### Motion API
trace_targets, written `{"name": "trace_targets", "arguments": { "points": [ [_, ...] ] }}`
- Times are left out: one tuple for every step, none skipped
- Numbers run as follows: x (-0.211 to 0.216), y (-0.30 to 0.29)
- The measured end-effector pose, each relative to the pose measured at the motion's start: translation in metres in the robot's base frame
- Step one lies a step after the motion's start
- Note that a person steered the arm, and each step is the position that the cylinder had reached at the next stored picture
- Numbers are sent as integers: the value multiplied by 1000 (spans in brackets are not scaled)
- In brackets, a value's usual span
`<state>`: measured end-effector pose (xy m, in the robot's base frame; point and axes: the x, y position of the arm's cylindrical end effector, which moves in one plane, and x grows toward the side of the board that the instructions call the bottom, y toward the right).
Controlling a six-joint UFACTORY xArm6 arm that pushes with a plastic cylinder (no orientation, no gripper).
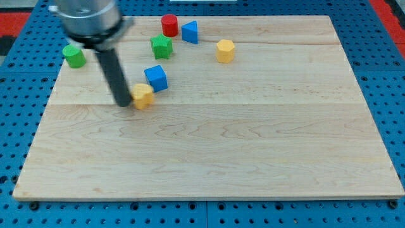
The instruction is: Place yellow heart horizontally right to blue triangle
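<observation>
The yellow heart (143,97) lies on the wooden board left of centre, just below the blue cube (155,78) and touching or nearly touching it. My tip (121,103) is right at the heart's left side. The blue triangle (190,31) stands near the view's top, right of the red cylinder (169,25). The arm's body hides the red star.
A green star (161,46) sits below the red cylinder. A yellow hexagon (224,50) lies right of the blue triangle and a bit lower. A green cylinder (74,56) stands near the board's left edge (39,120). Blue pegboard surrounds the board.
</observation>
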<state>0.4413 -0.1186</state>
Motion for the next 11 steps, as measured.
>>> {"name": "trace_targets", "arguments": {
  "points": [
    [2, 84],
    [9, 108],
    [17, 36],
    [-8, 53],
    [-26, 108],
    [-46, 154],
    [-66, 165],
    [-74, 161],
    [-74, 161],
    [-74, 161],
    [-78, 159]
  ]
}}
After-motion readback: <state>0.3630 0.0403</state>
